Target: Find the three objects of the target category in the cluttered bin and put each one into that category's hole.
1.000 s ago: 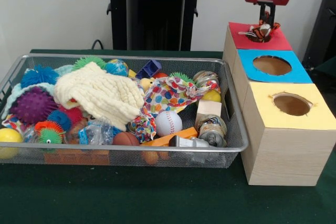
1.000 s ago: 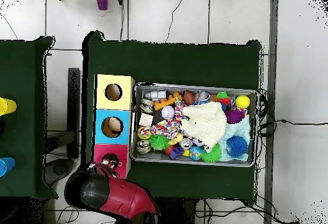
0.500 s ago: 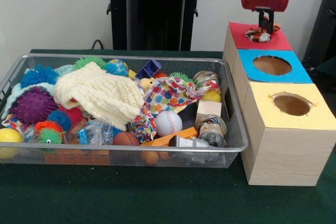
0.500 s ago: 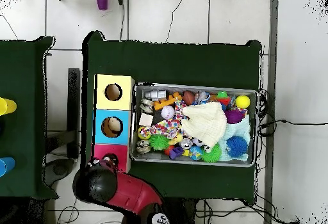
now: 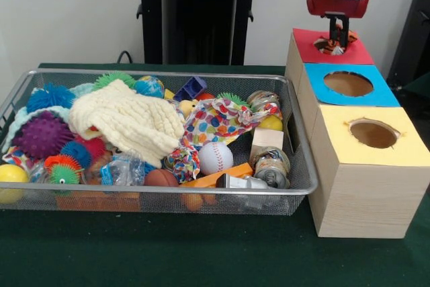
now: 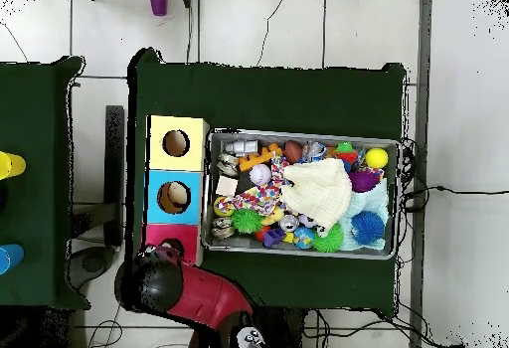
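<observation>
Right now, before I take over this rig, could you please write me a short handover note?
Gripper: directly over the red box's hole; open or shut cannot be told.
An orange, white and black item sits in that hole, partly in.
The blue box's hole and yellow box's hole show nothing poking out.
The wire bin is crowded: baseball, cream cloth, spiky balls, cans.
Done: one item is at the red hole. Earlier drops cannot be judged.
Left: confirm it drops, then search the bin for the rest.

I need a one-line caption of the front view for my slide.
Robot pincer above the red box's hole, beside a wire bin full of toys.
</observation>
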### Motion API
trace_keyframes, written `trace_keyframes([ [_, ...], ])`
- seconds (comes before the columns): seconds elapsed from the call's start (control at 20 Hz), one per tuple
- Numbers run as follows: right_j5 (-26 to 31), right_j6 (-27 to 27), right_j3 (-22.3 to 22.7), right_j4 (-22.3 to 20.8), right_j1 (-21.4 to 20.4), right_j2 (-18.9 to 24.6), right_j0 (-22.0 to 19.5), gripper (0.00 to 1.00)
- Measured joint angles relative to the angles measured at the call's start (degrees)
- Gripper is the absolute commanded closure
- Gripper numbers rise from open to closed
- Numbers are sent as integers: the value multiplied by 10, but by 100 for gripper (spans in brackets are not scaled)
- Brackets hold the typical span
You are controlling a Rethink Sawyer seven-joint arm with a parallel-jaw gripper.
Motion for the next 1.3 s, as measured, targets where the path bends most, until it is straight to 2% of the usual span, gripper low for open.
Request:
trace_keyframes([
  [0.2,0,0,-11,-7,1,-25,26,100],
  [0.25,0,0,-19,-11,1,-45,48,100],
  [0.4,0,0,-27,-15,1,-69,72,100],
  [0.7,0,0,-46,-31,11,-114,105,100],
  [0.75,-1,0,-52,-35,22,-125,104,0],
  [1.3,-1,1,-69,-39,34,-133,120,0],
])
